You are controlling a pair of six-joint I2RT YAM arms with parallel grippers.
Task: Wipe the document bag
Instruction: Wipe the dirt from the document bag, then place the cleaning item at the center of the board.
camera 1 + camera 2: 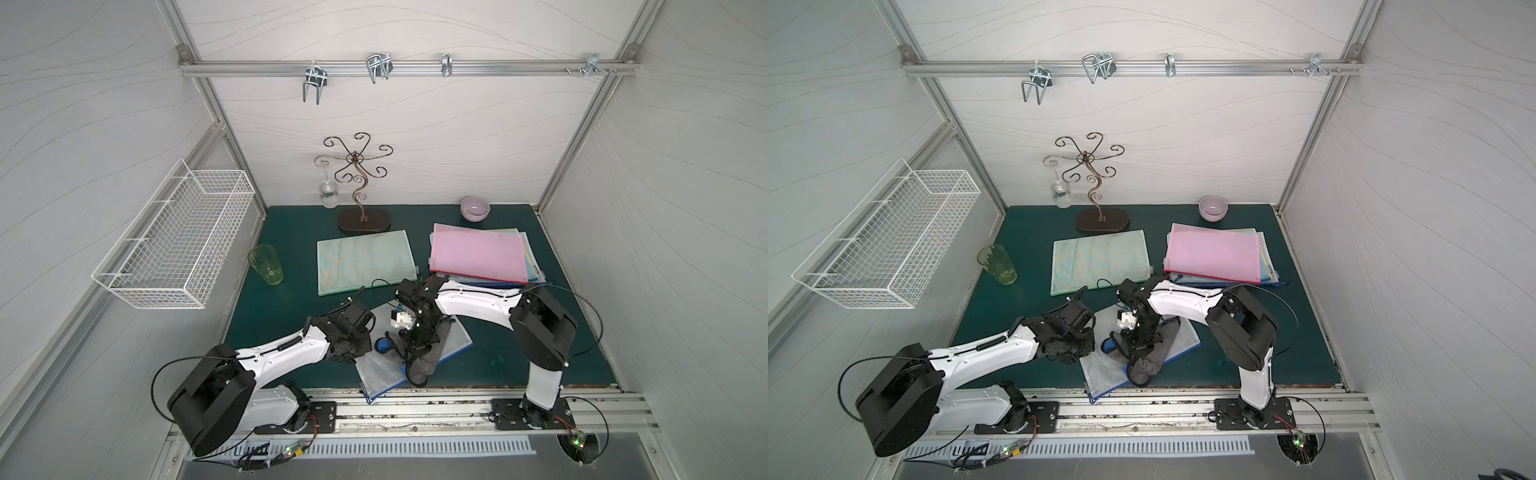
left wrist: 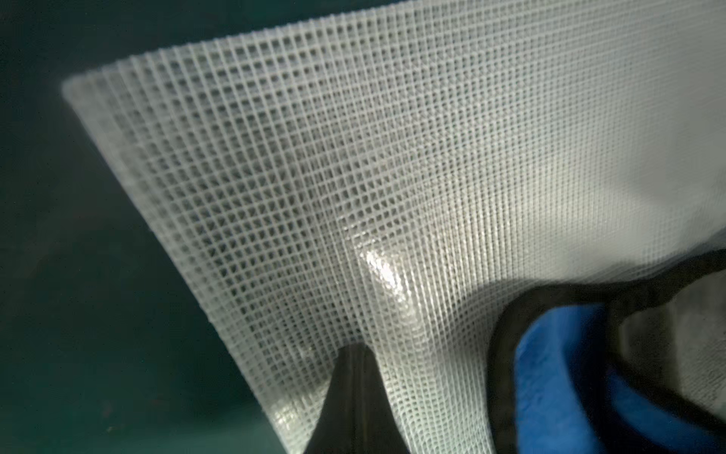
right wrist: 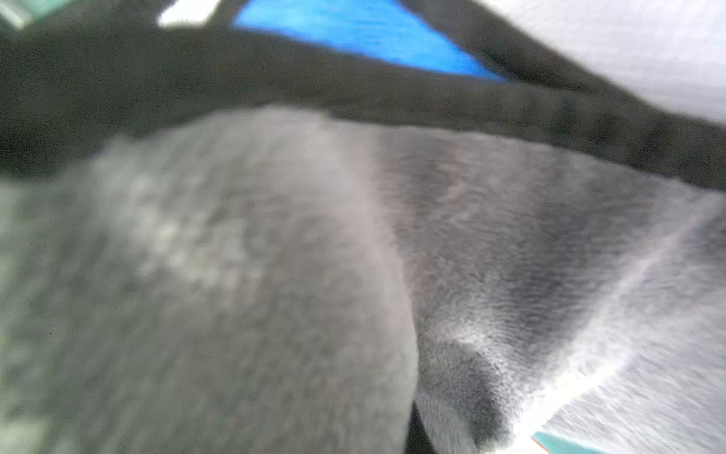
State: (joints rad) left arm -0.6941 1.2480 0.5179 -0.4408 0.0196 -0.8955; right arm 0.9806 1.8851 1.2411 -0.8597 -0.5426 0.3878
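White doc bag (image 1: pixel 378 368) x1, grey cloth (image 1: pixel 422 368) x1, bowl (image 1: pixel 475 208) x1, tumbler (image 1: pixel 266 264) x1

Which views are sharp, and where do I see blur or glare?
In both top views: sharp, evenly lit, some wide-angle distortion. Left wrist: bag mesh crisp mid-frame, softer at the edges, one glare patch near the shut left gripper. Right wrist: strongly blurred, the grey cloth fills it.
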